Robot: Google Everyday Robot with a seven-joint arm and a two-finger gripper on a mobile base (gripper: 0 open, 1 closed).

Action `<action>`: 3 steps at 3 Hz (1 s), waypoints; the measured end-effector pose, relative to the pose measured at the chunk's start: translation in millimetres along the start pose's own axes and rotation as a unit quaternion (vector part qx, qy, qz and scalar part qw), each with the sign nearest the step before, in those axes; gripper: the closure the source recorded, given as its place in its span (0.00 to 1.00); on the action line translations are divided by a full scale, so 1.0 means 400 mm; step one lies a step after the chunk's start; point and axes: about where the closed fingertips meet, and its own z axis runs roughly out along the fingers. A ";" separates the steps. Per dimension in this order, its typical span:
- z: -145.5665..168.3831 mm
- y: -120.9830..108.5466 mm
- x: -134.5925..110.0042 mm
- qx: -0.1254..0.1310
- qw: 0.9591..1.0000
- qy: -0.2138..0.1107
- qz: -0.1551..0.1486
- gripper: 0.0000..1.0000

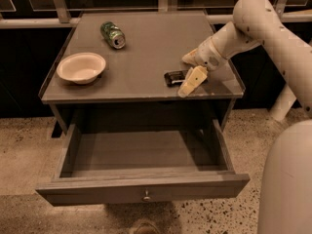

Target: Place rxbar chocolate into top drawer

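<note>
A single view is taken from in front of the table [146, 57] and above it, tilted steeply down. The tabletop and the pulled-out top drawer [141, 190] are framed closely, with some floor [19, 150] around them. The gripper [186, 75] is seen right of centre over the tabletop, fingers apart. The lower right corner is filled by the robot's body [287, 179].

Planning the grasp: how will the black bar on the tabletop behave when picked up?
The rxbar chocolate lies flat, so it probably won't roll. Its glossy wrapper may slip. The gripper, open, hovers at one end.
</note>
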 end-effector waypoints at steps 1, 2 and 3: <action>0.000 0.000 0.000 0.000 1.000 0.000 0.000 0.42; 0.000 0.000 0.000 0.000 1.000 0.000 0.000 0.65; -0.012 0.000 -0.010 0.000 1.000 0.000 0.000 0.89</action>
